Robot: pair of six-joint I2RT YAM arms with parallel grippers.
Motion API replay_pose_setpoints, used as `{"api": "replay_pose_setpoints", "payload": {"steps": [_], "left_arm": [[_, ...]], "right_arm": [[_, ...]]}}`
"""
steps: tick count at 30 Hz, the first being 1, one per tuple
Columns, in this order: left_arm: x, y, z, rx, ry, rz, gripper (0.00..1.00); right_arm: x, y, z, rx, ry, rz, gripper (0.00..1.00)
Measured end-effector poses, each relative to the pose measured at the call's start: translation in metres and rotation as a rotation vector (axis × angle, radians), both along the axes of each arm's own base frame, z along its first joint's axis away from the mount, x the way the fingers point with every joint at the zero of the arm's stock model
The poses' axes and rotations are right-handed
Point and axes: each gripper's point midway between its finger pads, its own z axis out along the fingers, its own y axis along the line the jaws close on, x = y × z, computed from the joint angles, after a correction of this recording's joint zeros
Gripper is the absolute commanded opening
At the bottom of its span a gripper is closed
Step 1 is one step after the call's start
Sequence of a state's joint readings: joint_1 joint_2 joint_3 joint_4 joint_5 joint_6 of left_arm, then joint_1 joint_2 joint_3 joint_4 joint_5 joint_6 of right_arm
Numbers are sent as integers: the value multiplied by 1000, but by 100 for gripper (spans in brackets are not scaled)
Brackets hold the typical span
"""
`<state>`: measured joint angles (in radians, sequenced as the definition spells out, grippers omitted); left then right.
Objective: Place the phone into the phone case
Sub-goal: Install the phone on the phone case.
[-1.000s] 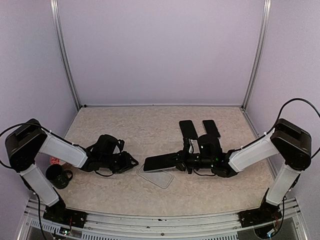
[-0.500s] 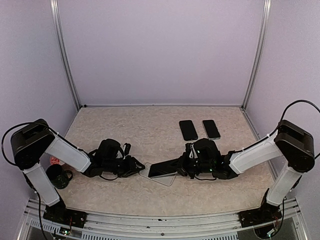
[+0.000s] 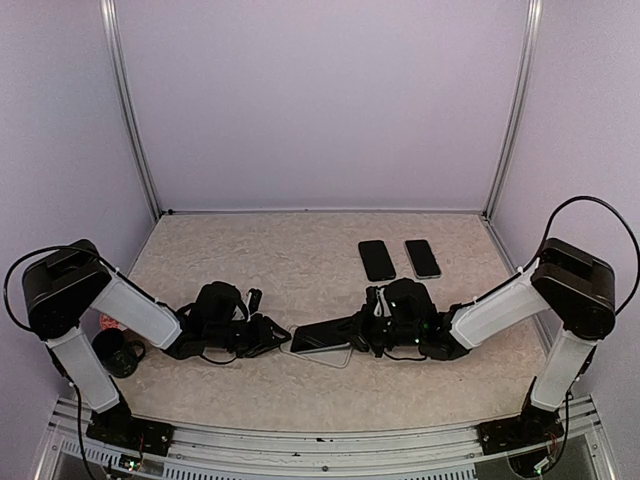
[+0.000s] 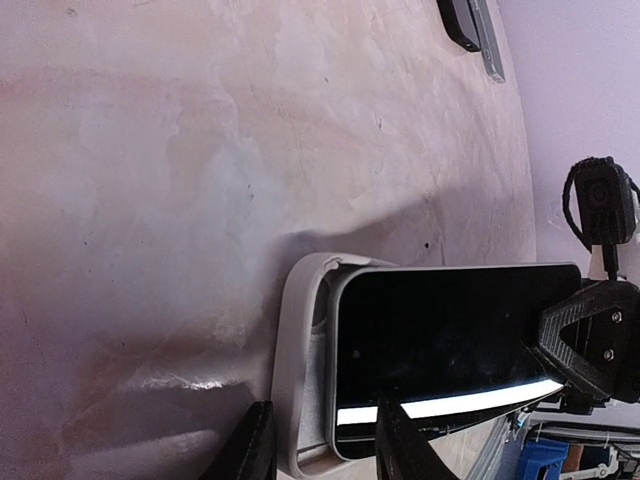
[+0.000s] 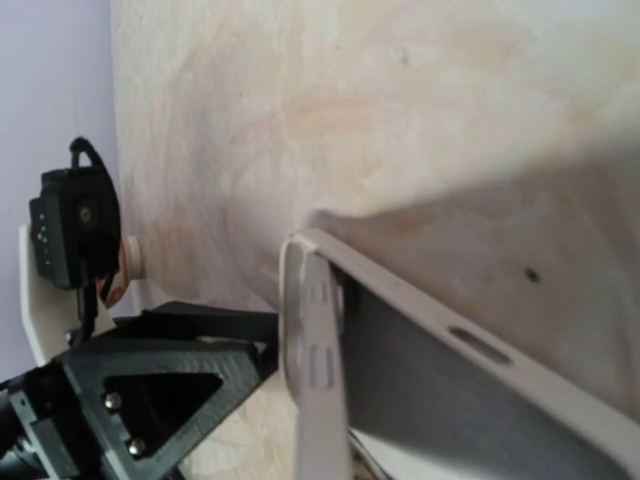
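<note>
**Insertion step, phone part-seated.** The right tool (image 3: 372,327) is clamped on one end of the phone (image 3: 322,335) and holds it tilted. The phone's free end is lowered into the phone case (image 4: 295,380), which lies flat on the surface (image 3: 290,260) between the two arms. In the left wrist view the phone's end sits just inside the case's end wall and does not look flush. The left tool (image 4: 320,450) stands part-way apart, bracketing that end wall; you cannot tell whether it presses on the wall. Your next move is probably to steady the case with the left tool. Then lower the raised end until the phone lies level, and press it past the rim without letting the case slide.
</note>
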<state>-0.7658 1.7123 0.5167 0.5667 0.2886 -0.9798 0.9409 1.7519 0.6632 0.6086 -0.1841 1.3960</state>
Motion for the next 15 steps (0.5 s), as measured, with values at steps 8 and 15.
{"api": "replay_pose_setpoints", "payload": {"steps": [8, 15], "left_arm": [[1, -1, 0, -8, -3, 4, 35], [0, -2, 0, -11, -3, 2, 35]], "right_arm": [[5, 10, -4, 38, -17, 28, 0], [7, 12, -7, 71, -11, 26, 0]]}}
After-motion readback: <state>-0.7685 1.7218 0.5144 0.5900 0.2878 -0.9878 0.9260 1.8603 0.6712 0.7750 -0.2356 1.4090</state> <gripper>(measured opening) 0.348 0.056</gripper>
